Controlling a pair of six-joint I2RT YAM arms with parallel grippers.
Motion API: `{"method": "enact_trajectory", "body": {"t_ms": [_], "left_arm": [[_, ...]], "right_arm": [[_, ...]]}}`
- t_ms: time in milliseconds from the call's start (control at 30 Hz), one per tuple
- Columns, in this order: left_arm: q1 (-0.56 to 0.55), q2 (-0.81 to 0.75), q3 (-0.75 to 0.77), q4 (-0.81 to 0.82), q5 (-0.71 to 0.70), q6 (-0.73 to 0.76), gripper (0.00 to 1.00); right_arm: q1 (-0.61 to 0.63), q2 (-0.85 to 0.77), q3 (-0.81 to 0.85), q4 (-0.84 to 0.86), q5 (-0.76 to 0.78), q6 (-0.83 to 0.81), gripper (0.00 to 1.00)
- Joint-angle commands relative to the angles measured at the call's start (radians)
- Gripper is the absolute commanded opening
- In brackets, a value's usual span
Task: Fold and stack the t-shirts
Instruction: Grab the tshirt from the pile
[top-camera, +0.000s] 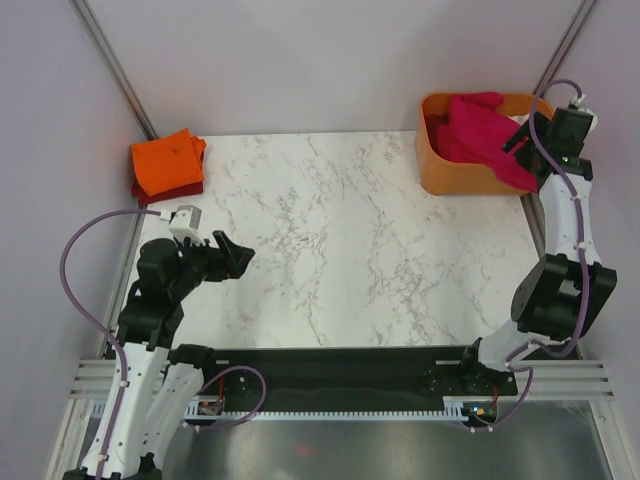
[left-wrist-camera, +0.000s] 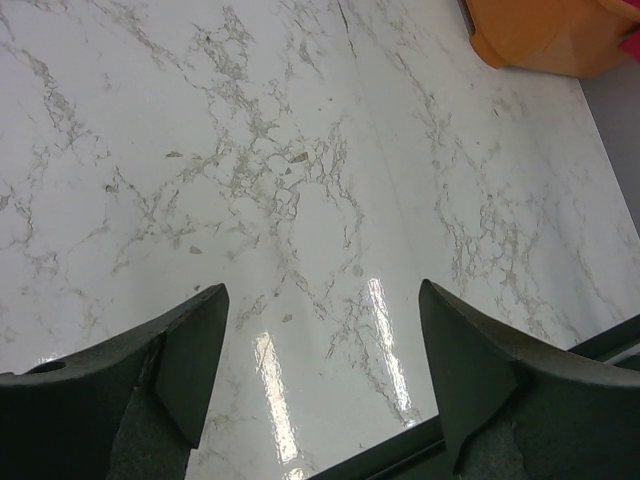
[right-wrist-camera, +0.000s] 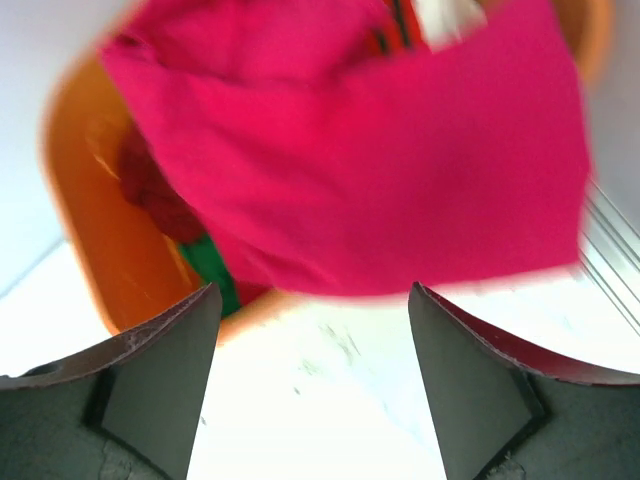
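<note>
T-shirts: two folded in a stack (top-camera: 168, 165), one pink t-shirt (top-camera: 480, 130) across tub (top-camera: 445, 175); left pincer (left-wrist-camera: 320, 300), right pincer (right-wrist-camera: 312, 300) spread.

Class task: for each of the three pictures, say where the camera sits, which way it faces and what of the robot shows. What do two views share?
Top external: above and behind the arms, looking down on the table; both arms, left claw and right claw show.
Left wrist: on the left arm, facing across the table toward the orange tub; its two fingers show.
Right wrist: on the right arm, facing the crimson-pink shirt draped over the tub; its fingers show.
Shared: both wrist views catch the tub.
</note>
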Motion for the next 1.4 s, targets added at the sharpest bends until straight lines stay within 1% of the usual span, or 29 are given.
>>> {"method": "enact_trajectory", "body": {"t_ms": [0, 67, 133, 167, 267, 367, 467, 500, 567, 600, 633, 700, 767, 933, 967, 1000, 1033, 1067, 1267, 1333, 1367], "left_arm": [[-0.004, -0.003, 0.018, 0.011, 0.011, -0.009, 0.84], [-0.007, -0.003, 0.018, 0.012, 0.014, -0.011, 0.84], [-0.011, -0.002, 0.018, 0.01, 0.012, -0.009, 0.84], [-0.016, -0.006, 0.018, 0.011, 0.011, -0.007, 0.84], [-0.016, -0.008, 0.019, 0.012, 0.003, -0.007, 0.84], [-0.016, -0.011, 0.018, 0.012, 0.0, -0.007, 0.84], [-0.016, -0.01, 0.019, 0.011, 0.0, -0.007, 0.84], [-0.016, -0.008, 0.018, 0.012, 0.002, -0.009, 0.84], [-0.016, -0.005, 0.019, 0.011, 0.005, -0.009, 0.84], [-0.016, -0.006, 0.018, 0.012, 0.006, -0.009, 0.84], [-0.016, -0.005, 0.019, 0.012, 0.006, -0.007, 0.84], [-0.016, -0.003, 0.019, 0.012, 0.003, -0.007, 0.84], [-0.016, -0.005, 0.019, 0.012, 0.0, -0.009, 0.84], [-0.017, -0.006, 0.018, 0.01, 0.0, -0.009, 0.84], [-0.016, -0.005, 0.018, 0.011, 0.002, -0.007, 0.84], [-0.016, -0.005, 0.018, 0.012, 0.0, -0.007, 0.84], [-0.016, -0.005, 0.018, 0.012, 0.002, -0.007, 0.84], [-0.016, -0.005, 0.018, 0.01, 0.002, -0.007, 0.84], [-0.016, -0.005, 0.018, 0.01, 0.003, -0.007, 0.84], [-0.016, -0.002, 0.018, 0.012, 0.003, -0.009, 0.84], [-0.016, -0.002, 0.018, 0.012, 0.002, -0.009, 0.84]], "right_arm": [[-0.008, -0.147, -0.157, 0.104, 0.104, -0.023, 0.83], [-0.017, -0.095, -0.142, 0.085, 0.064, -0.024, 0.79], [-0.017, -0.026, -0.089, 0.068, -0.003, -0.027, 0.76], [-0.015, -0.011, -0.075, 0.069, -0.002, -0.024, 0.75], [-0.015, 0.045, -0.029, 0.075, 0.044, -0.02, 0.71], [-0.015, 0.097, 0.025, 0.0, 0.096, -0.033, 0.72], [-0.015, 0.086, -0.019, 0.003, 0.122, -0.044, 0.73], [-0.014, 0.083, -0.033, 0.011, 0.125, -0.046, 0.71], [-0.015, 0.095, -0.039, 0.017, 0.128, -0.053, 0.59], [-0.015, 0.1, -0.033, 0.017, 0.128, -0.053, 0.4], [-0.017, 0.106, -0.022, 0.019, 0.127, -0.052, 0.29], [-0.015, 0.108, -0.012, 0.031, 0.124, -0.044, 0.13], [-0.015, 0.118, 0.013, 0.031, 0.113, -0.041, 0.01], [-0.015, 0.137, 0.025, 0.017, 0.096, -0.038, 0.01], [-0.017, 0.132, 0.019, 0.017, 0.091, -0.038, 0.11], [-0.015, 0.128, 0.013, 0.017, 0.087, -0.033, 0.54], [-0.017, 0.123, 0.002, 0.017, 0.087, -0.032, 0.62], [-0.017, 0.118, -0.005, 0.017, 0.087, -0.032, 0.64], [-0.015, 0.143, -0.019, 0.019, 0.087, -0.038, 0.66], [-0.017, 0.154, -0.019, 0.02, 0.085, -0.038, 0.49], [-0.017, 0.155, -0.018, 0.02, 0.084, -0.038, 0.4]]}}
